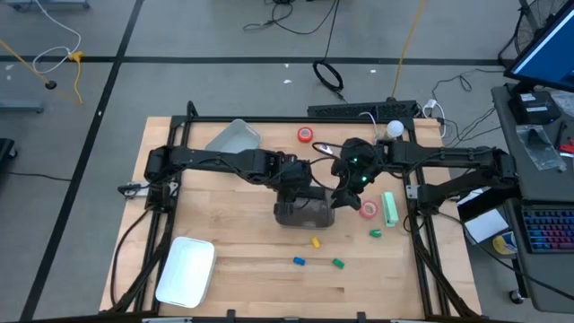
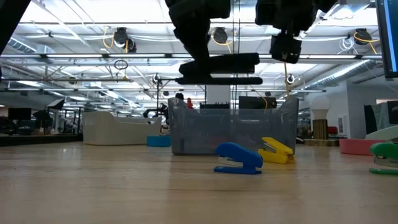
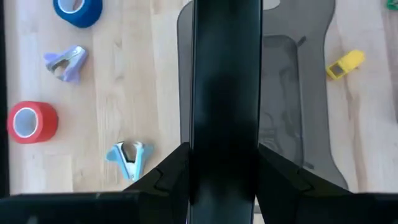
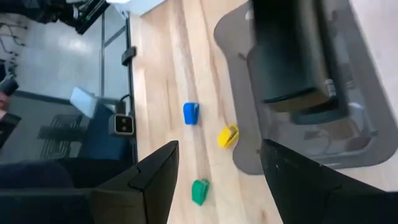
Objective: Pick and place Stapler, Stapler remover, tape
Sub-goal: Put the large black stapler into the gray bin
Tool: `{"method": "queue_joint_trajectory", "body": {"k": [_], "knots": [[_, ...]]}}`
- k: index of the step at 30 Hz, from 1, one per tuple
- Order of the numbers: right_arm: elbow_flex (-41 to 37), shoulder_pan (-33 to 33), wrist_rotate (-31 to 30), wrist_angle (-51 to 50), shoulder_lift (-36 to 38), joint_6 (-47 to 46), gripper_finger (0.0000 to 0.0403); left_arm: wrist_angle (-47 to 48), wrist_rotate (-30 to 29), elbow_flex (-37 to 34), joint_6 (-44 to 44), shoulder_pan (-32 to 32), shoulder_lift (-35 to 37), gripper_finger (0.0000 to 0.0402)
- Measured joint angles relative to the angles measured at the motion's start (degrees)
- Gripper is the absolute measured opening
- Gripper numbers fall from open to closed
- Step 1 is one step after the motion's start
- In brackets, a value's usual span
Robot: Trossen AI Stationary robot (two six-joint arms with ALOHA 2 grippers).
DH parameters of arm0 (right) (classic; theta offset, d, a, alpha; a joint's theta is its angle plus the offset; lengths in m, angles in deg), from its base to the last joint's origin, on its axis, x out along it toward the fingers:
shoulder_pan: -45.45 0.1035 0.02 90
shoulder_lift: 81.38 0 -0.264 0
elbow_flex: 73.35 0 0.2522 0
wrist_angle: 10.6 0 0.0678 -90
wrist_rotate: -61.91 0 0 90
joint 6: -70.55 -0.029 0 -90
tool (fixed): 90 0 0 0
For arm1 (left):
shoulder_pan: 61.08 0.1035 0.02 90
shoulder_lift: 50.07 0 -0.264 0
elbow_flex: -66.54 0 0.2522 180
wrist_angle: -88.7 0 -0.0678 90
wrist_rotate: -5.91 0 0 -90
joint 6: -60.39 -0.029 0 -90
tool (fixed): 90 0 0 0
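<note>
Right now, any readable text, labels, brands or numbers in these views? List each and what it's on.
None readable.
Black stapler held above the grey bin: no marking visible.
Blue stapler, yellow stapler: no brand legible.
Red tape roll: plain.
Keyboard and monitor beside the table: too small to read.

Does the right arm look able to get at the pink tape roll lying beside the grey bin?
Probably yes. The right claw hangs open and empty next to the grey bin, and the pink tape roll lies on bare wood close beside it, with nothing on top.
</note>
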Motion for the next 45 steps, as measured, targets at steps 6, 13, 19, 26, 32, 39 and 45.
{"method": "queue_joint_trajectory", "body": {"k": [6, 13, 19, 26, 32, 39, 45], "knots": [[-0.01, 0.04, -0.27, -0.58, 0.22, 0.5, 0.0221, 4.44, -6.7, -0.01, 3.58, 0.66, 3.38, 0.014], [-0.04, 0.04, -0.46, -0.9, 0.55, 2.05, 0.0221, 15.44, -18.9, -0.01, 18.11, 4.08, 8.67, 0.014], [-0.06, 0.02, -0.49, -4.08, 1.0, 6.98, 0.0222, 28.02, -22.03, -1.04, 30.79, 10.12, 9.21, 0.014], [-0.1, 0.04, -7.68, -10.52, 6.36, 13.25, 0.0222, 26.85, -19.73, -5.55, 30.96, 16.65, 9.41, 0.014], [-0.1, 0.04, -16.81, -12.04, 14.57, 13.68, 0.0222, 26.72, -17.73, -8.88, 29.66, 21.46, 9.4, 0.014], [-0.12, 0.02, -20.24, -13.12, 23.22, 15.41, 0.0222, 25.74, -16.01, -13.61, 25.58, 27.26, 9.38, 0.014], [-0.12, 0.02, -20.54, -15.48, 27.07, 15.02, 0.0222, 23.87, -14.28, -15.59, 23.5, 31.19, 9.37, 0.014]]}}
